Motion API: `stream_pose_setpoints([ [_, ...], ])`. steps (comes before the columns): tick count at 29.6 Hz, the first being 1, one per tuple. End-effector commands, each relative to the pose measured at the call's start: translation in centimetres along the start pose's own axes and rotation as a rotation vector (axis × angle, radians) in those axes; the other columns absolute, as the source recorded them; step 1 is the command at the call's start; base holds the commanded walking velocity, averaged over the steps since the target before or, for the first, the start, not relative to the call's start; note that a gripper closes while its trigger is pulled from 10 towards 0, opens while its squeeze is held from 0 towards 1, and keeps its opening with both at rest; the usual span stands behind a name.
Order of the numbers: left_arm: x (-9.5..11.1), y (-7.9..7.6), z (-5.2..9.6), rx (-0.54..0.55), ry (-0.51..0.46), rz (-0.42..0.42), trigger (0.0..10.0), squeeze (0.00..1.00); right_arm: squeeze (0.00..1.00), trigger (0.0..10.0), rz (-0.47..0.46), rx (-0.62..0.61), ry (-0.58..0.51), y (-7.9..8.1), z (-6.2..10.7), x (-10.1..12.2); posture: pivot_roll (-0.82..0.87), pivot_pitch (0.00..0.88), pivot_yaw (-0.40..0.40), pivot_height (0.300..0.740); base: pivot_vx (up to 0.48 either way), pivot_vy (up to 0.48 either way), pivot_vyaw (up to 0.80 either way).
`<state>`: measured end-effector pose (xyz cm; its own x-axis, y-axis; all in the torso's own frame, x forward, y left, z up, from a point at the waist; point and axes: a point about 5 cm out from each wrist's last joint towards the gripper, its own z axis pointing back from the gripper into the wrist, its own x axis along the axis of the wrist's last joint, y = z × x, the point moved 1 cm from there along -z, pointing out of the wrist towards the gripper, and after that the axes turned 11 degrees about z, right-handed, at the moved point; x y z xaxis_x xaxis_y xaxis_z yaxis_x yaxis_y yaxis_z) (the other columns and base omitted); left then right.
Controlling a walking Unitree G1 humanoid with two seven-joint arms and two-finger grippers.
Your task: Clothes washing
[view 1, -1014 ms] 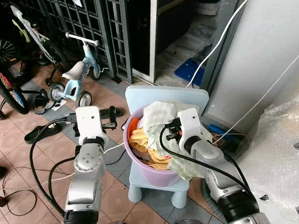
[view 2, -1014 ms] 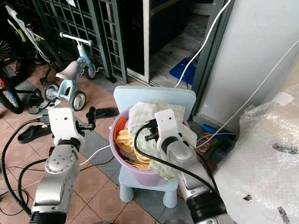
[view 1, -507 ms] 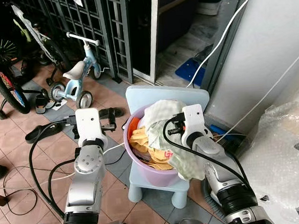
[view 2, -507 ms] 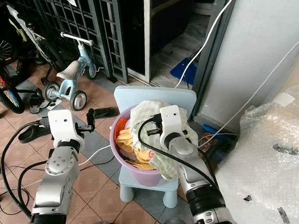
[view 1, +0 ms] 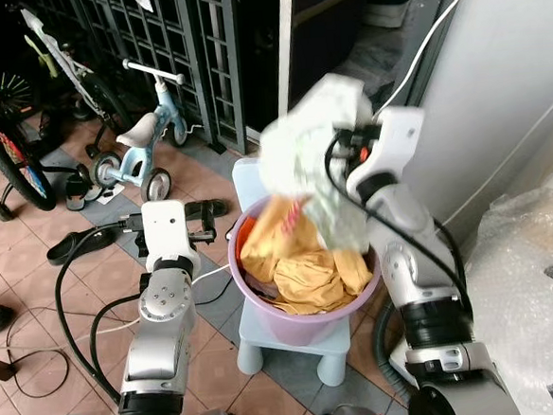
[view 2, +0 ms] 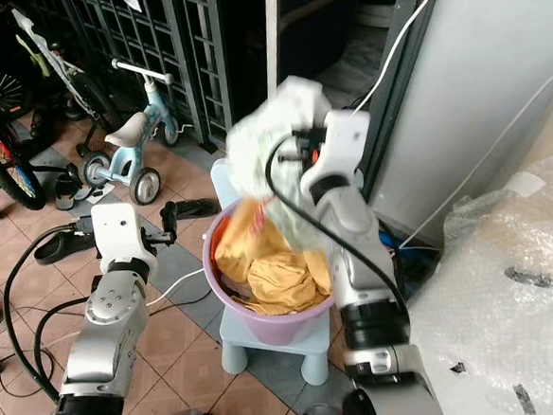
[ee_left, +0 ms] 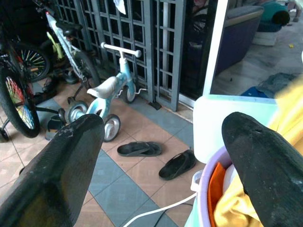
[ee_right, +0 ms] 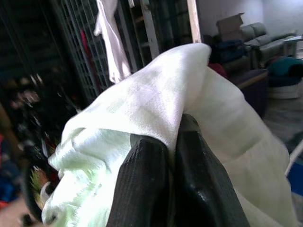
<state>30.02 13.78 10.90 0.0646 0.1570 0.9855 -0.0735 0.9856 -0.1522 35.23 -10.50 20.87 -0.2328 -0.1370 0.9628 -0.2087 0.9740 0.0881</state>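
Observation:
A purple laundry basin (view 1: 265, 315) holding yellow and orange clothes (view 1: 305, 280) rests on a pale blue child's chair (view 1: 296, 349). My right gripper (ee_right: 171, 176) is raised above the basin and shut on a pale green-white cloth (view 1: 314, 138), which hangs blurred from it down toward the basin. In the right wrist view the cloth (ee_right: 142, 104) drapes over both black fingers (ee_right: 142, 189). My left gripper (ee_left: 161, 156) stands open just left of the basin rim (ee_left: 204, 189), holding nothing.
A small blue balance bike (view 1: 144, 141), a larger bicycle (view 1: 7, 160) and sandals (view 1: 80, 245) crowd the tiled floor at left. Black cables (view 1: 39, 347) trail on the floor. A grey wall (view 1: 505, 87) and bubble wrap (view 1: 538, 284) stand at right. A metal gate (view 1: 180, 43) is behind.
My right gripper has lifted up and back from the basin, pulling the pale cloth out of the pile. The yellow clothes beneath are now uncovered. The left arm stays put.

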Motion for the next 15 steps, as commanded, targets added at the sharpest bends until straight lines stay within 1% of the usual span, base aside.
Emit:
stream_pose_setpoints([
  [1, 0.1, -0.2, -0.2, -0.003, -0.004, -0.01, 10.0, 0.0, 0.0, 0.0, -0.037, 0.011, -0.08, 0.0, -0.4, 2.3, -0.08, 0.0, -0.005, 0.74, 0.0, 0.0, 0.0],
  [4, 0.0, -0.3, -0.2, -0.006, -0.002, -0.011, 10.0, 0.0, 0.0, 0.0, -0.031, 0.033, -0.08, 0.3, -0.4, 2.3, -0.09, 0.0, -0.004, 0.74, 0.0, 0.0, 0.0],
  [6, 0.0, -0.4, -0.2, -0.011, -0.001, -0.012, 10.0, 0.0, 0.0, 0.0, -0.002, 0.053, -0.014, 0.3, 0.3, 0.8, -0.08, 0.0, -0.006, 0.74, 0.0, 0.0, 0.0],
  [7, 0.0, -0.4, -0.2, -0.011, -0.001, -0.012, 10.0, 0.0, 0.0, 0.0, 0.017, 0.08, 0.051, 0.4, 0.8, -0.5, -0.08, 0.0, -0.006, 0.74, 0.0, 0.0, 0.0],
  [8, 0.0, -0.4, -0.2, -0.012, -0.001, -0.011, 10.0, 0.0, 0.0, 0.0, 0.06, 0.12, 0.151, 0.7, 1.5, -2.4, -0.08, 0.0, -0.006, 0.74, 0.0, 0.0, 0.0],
  [9, 0.0, -0.4, -0.2, -0.011, -0.001, -0.011, 10.0, 0.0, 0.0, 0.0, 0.112, 0.136, 0.243, 0.7, 2.6, -4.4, -0.09, 0.0, -0.008, 0.74, 0.0, 0.0, 0.0],
  [10, -0.1, -0.4, -0.2, -0.011, 0.0, -0.011, 10.0, 0.0, 0.0, 0.0, 0.126, 0.136, 0.273, 0.7, 3.0, -5.1, -0.09, 0.0, -0.008, 0.74, 0.0, 0.0, 0.0],
  [11, -0.1, -0.4, -0.2, -0.012, 0.003, -0.011, 10.0, 0.0, 0.0, 0.0, 0.144, 0.144, 0.38, 0.6, 4.2, -7.1, -0.09, 0.0, -0.009, 0.74, 0.0, 0.0, 0.0],
  [12, -0.2, -0.4, 0.0, -0.013, 0.008, -0.013, 10.0, 0.0, 0.0, 3.1, 0.177, 0.131, 0.488, 0.3, 5.7, -9.3, -0.09, 0.0, -0.01, 0.74, 0.0, 0.0, 0.0],
  [13, -0.3, -0.5, 0.0, -0.014, 0.009, -0.013, 10.0, 0.0, 0.0, 3.9, 0.178, 0.129, 0.516, 0.3, 6.2, -9.9, -0.09, 0.0, -0.01, 0.74, 0.0, 0.0, 0.0],
  [14, -0.3, -0.5, 0.1, -0.014, 0.011, -0.013, 10.0, 0.0, 0.0, 7.2, 0.192, 0.145, 0.605, 0.3, 7.3, -11.4, -0.08, 0.0, -0.011, 0.74, 0.0, 0.0, 0.0],
  [15, -0.3, -0.5, 0.1, -0.014, 0.011, -0.013, 10.0, 0.0, 0.0, 7.2, 0.192, 0.145, 0.605, 0.3, 7.3, -11.4, -0.08, 0.0, -0.011, 0.74, 0.0, 0.0, 0.0],
])
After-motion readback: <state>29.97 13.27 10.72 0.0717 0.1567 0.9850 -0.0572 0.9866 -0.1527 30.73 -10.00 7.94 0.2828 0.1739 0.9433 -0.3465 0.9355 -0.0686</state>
